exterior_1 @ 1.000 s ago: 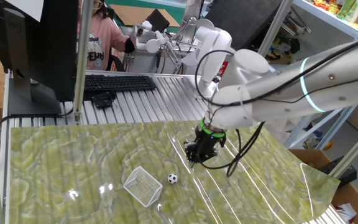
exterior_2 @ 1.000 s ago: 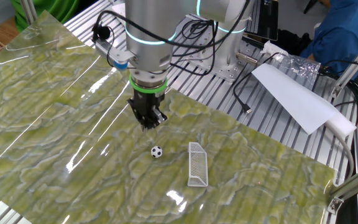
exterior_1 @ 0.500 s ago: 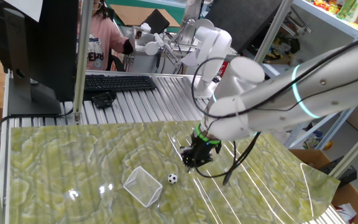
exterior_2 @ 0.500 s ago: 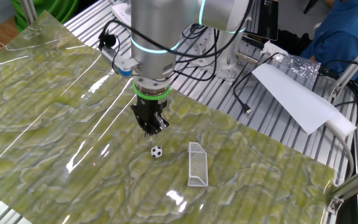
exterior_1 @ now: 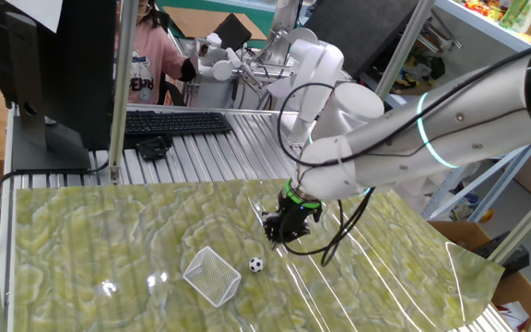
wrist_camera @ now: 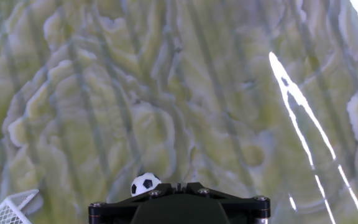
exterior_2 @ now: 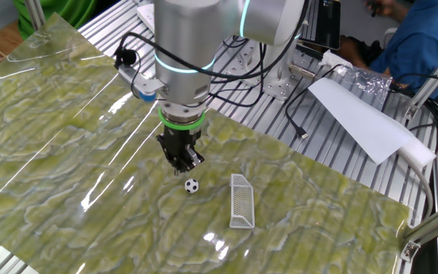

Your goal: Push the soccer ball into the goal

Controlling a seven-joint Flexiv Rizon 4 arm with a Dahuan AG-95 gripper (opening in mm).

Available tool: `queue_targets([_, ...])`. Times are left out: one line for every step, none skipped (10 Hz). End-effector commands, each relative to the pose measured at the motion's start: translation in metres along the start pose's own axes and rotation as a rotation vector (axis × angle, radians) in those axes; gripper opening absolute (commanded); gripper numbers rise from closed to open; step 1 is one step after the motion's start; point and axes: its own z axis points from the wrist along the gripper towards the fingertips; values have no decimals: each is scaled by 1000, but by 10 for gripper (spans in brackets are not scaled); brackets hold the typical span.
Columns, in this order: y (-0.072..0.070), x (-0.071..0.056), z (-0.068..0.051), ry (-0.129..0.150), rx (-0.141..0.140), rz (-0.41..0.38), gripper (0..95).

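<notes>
The soccer ball (exterior_1: 256,265), tiny and white with black patches, lies on the green patterned mat a little right of the goal (exterior_1: 212,275), a small white mesh net. In the other fixed view the ball (exterior_2: 192,185) lies left of the goal (exterior_2: 241,201). My gripper (exterior_1: 277,240) hangs low over the mat, just beyond the ball, fingers together and empty; in the other fixed view the gripper (exterior_2: 182,167) is just up-left of the ball. In the hand view the ball (wrist_camera: 145,184) peeks out behind the gripper (wrist_camera: 178,186), and the goal's corner (wrist_camera: 14,207) shows at bottom left.
A keyboard (exterior_1: 175,122) and a monitor (exterior_1: 49,74) stand on the slatted metal table behind the mat. A person (exterior_1: 150,55) sits beyond them. White paper (exterior_2: 363,118) lies on the metal slats at the right. Cables hang from the arm.
My gripper has moved down and closer to the ball, now almost beside it. The ball and the goal have not moved.
</notes>
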Motion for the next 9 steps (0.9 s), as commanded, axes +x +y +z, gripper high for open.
queue_targets([0,-6,-1,6,3,-7,0])
queue_targets([0,-8,-1,5,3,-7,0])
queue_targets([0,-8,1,4,2,-6,0])
queue_targets([-1,-7,6,-3,0,-3,0])
queue_targets([-4,-2,14,-8,3,-10,0])
queue_targets([-4,0,16,-8,1,-9,0])
queue_targets([-4,0,16,-8,1,-8,0])
queue_targets([-4,1,16,-9,2,-9,0])
queue_targets([-4,1,16,-8,2,-14,0])
